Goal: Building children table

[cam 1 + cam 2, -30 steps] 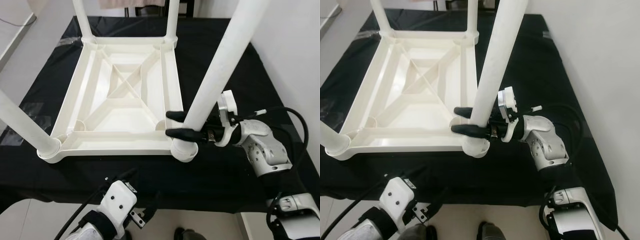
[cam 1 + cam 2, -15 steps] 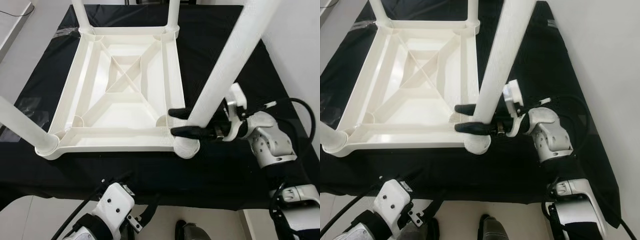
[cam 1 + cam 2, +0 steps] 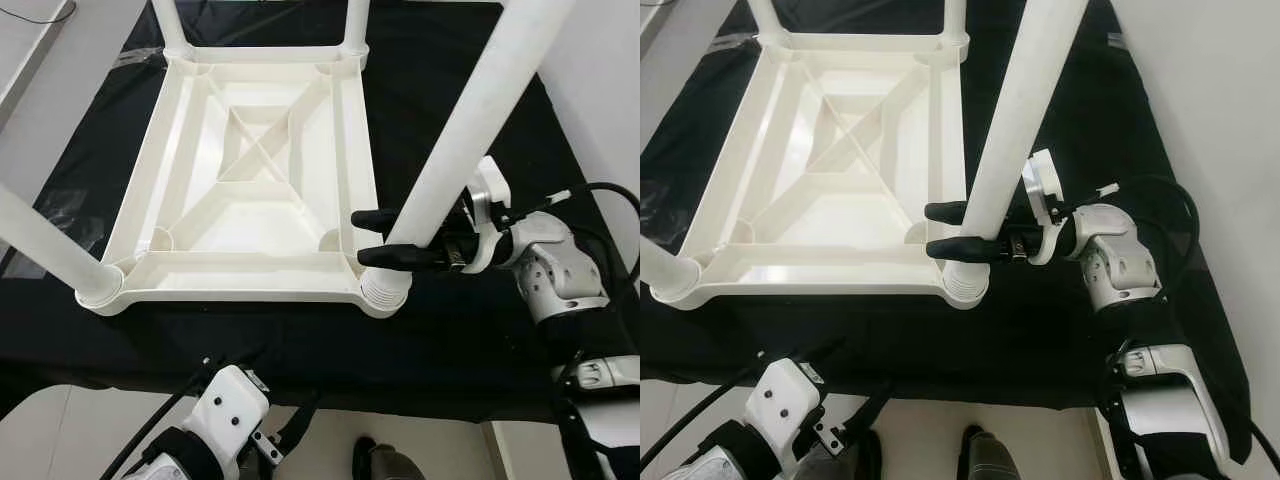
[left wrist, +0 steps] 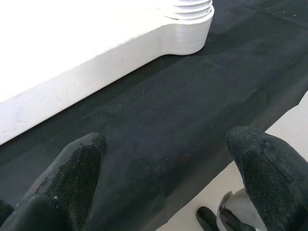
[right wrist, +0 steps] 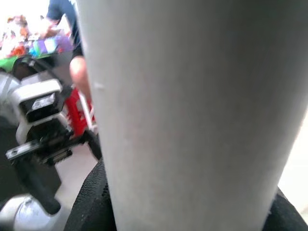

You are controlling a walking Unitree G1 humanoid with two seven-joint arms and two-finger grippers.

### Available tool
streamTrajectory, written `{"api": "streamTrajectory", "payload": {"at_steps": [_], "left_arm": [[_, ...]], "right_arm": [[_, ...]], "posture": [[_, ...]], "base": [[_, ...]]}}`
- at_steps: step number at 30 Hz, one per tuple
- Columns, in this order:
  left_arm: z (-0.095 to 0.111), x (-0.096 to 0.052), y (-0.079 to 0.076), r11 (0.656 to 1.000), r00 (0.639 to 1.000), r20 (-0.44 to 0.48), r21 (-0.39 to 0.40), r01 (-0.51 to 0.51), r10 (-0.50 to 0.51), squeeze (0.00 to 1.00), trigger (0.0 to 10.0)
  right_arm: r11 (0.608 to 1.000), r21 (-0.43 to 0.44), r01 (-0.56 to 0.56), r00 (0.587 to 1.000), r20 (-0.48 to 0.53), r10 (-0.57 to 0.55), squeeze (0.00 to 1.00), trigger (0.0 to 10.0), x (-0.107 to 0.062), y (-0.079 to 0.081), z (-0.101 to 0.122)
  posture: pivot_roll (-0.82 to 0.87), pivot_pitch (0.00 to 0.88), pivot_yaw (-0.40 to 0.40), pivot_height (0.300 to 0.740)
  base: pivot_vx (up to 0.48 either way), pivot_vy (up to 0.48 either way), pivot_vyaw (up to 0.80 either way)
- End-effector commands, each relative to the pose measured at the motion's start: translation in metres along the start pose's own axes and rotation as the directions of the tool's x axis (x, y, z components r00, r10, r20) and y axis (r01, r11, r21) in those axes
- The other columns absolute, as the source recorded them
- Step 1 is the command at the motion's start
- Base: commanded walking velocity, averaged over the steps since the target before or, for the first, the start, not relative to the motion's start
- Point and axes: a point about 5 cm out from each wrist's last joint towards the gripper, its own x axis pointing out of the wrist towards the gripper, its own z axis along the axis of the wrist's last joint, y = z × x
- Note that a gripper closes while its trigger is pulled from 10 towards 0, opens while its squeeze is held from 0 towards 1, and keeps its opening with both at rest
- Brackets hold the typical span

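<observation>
A white plastic children's table [image 3: 240,270] lies upside down on a black cloth, its ribbed underside facing up. Legs rise from its corners: far left [image 3: 168,25], far right [image 3: 357,20], near left [image 3: 45,245] and near right [image 3: 470,130]. My right gripper [image 3: 362,236] is shut on the near-right leg just above the corner socket [image 3: 385,290], one black finger on each side. Ribbed thread shows at that leg's foot. The grey-white leg [image 5: 192,115] is pressed close between the pads. My left gripper [image 4: 163,159] hangs open below the table's front edge, holding nothing.
The black cloth [image 3: 480,340] covers the whole work surface, with a strip of it showing in front of the table. Pale floor [image 3: 60,430] lies beyond the front edge and a white wall [image 3: 600,90] stands close on the right. A person [image 5: 62,29] is far behind the leg.
The camera has shifted a little, so the whole scene sits slightly differently. My right gripper keeps its hold on the near-right leg. Ribbed thread now shows at the leg's foot.
</observation>
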Motion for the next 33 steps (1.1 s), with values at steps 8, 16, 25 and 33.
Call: {"api": "streamTrajectory", "payload": {"at_steps": [8, 16, 25, 33], "left_arm": [[0.001, -0.002, -0.003, 1.000, 1.000, -0.024, 0.013, 0.013, -0.013, 0.00, 10.0], [0.001, -0.001, -0.003, 1.000, 1.000, -0.023, 0.013, 0.012, -0.012, 0.00, 10.0], [0.000, 0.001, -0.005, 1.000, 1.000, -0.022, 0.012, 0.013, -0.013, 0.00, 10.0], [0.000, 0.003, -0.005, 1.000, 1.000, -0.017, 0.012, 0.015, -0.014, 0.00, 10.0]], "right_arm": [[0.980, -0.009, -0.197, 0.958, -0.214, 0.190, 0.00, 10.0, 0.020, 0.017, -0.012], [0.953, -0.042, -0.301, 0.916, -0.292, 0.276, 0.00, 10.0, 0.028, 0.026, -0.005], [0.954, -0.050, -0.297, 0.920, -0.281, 0.272, 0.00, 10.0, 0.032, 0.025, -0.005], [0.994, -0.089, 0.062, 0.987, -0.143, -0.075, 0.00, 10.0, 0.028, 0.002, 0.000]], "posture": [[0.21, 0.281, -0.015, 0.740], [0.20, 0.280, -0.021, 0.740], [0.20, 0.279, -0.025, 0.740], [0.18, 0.274, -0.028, 0.740]], "base": [[0.000, 0.000, 0.00], [0.000, 0.000, 0.00], [0.000, 0.000, 0.00], [0.000, 0.000, 0.00]]}}
